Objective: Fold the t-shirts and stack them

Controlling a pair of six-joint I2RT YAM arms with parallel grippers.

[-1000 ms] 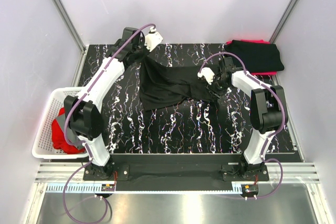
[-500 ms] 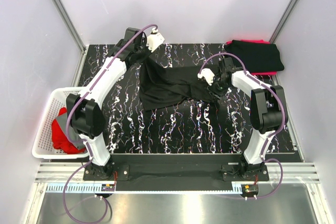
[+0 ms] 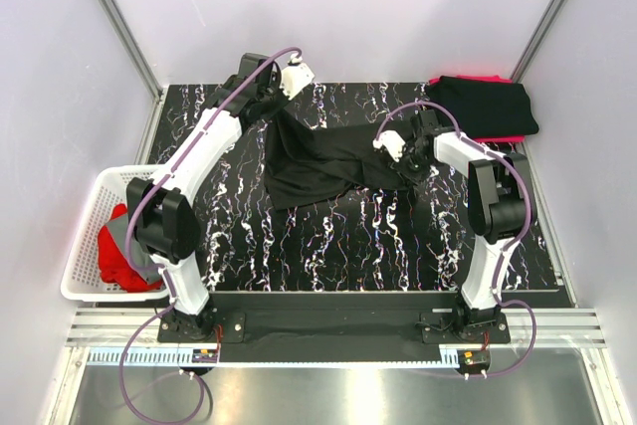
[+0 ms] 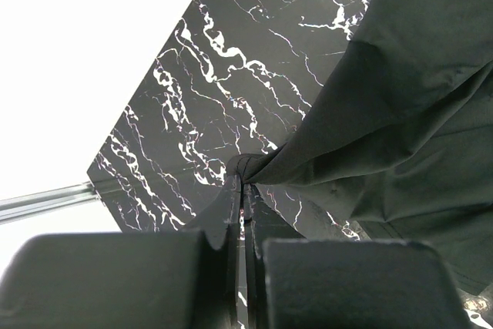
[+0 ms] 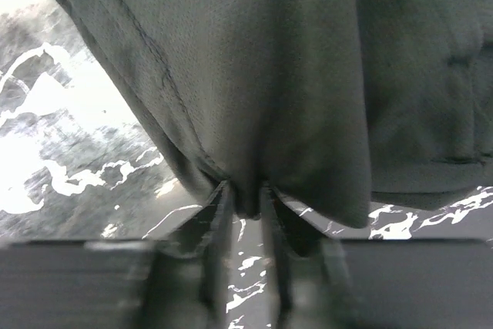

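Observation:
A black t-shirt hangs stretched between my two grippers above the black marble table. My left gripper is shut on its far left corner; in the left wrist view the pinched hem sits at the fingertips. My right gripper is shut on the shirt's right edge; the right wrist view shows cloth bunched between the fingers. A folded stack, black shirt over a red one, lies at the far right corner.
A white slatted basket at the left table edge holds red and grey shirts. Metal frame posts and pale walls close in the back and sides.
My left gripper has moved slightly to the right with the shirt corner. The right gripper has shifted slightly to the left.

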